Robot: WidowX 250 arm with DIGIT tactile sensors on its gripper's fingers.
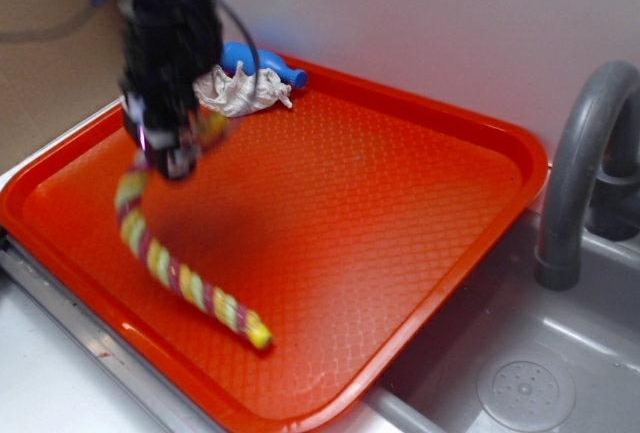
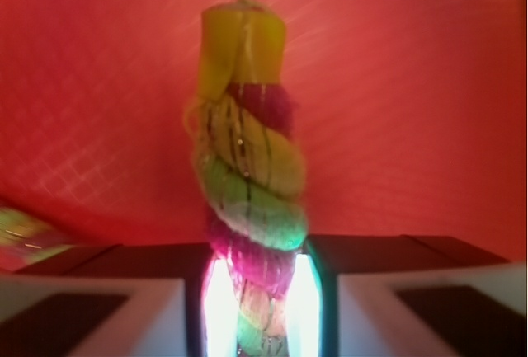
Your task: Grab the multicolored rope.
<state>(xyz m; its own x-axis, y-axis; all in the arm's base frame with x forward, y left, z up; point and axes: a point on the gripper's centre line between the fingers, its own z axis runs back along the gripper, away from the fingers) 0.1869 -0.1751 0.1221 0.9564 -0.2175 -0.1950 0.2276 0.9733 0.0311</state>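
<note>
One multicolored rope (image 2: 247,184) | clamped between fingers (image 2: 309,291) | lower end on red tray (image 1: 400,203) | no readable writing

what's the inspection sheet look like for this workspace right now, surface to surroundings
surface: orange tray with a textured floor, set beside a sink
job's things: multicolored rope, one end raised off the tray, far end resting on it
clutter: whitish rag at the tray's back edge, partly covering a blue object
grippers: gripper closed on the rope near one yellow tip
cables: black cable looping off the arm
surroundings: grey faucet, sink drain, pale wall
</note>
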